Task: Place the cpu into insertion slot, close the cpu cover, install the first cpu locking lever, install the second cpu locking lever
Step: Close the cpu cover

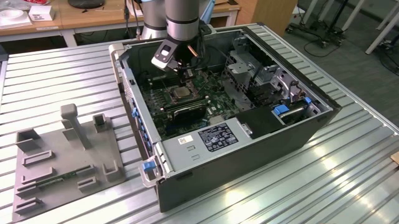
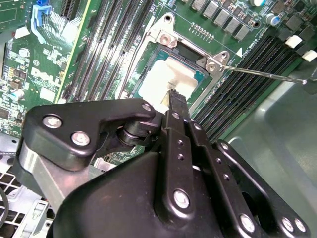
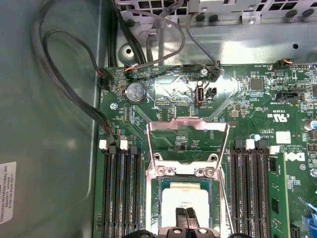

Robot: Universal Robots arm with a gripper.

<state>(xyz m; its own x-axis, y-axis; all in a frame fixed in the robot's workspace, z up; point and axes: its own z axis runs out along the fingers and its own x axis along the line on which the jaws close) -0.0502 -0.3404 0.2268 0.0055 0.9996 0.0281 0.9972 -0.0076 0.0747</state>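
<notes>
Here, fingers (image 2: 177,111) together touch the cpu (image 2: 159,78), ringed by the insertion slot (image 2: 166,35).

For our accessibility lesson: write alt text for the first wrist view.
Black gripper, jaws shut, sits over a pale silvery square cpu in the metal-rimmed insertion slot of a green motherboard; the silvery cpu cover stands open.

In the second wrist view the end effector (image 2: 172,96) hides part of the cpu (image 2: 161,79) and the insertion slot (image 2: 163,34). The first wrist view's edge cuts the cpu off.
</notes>
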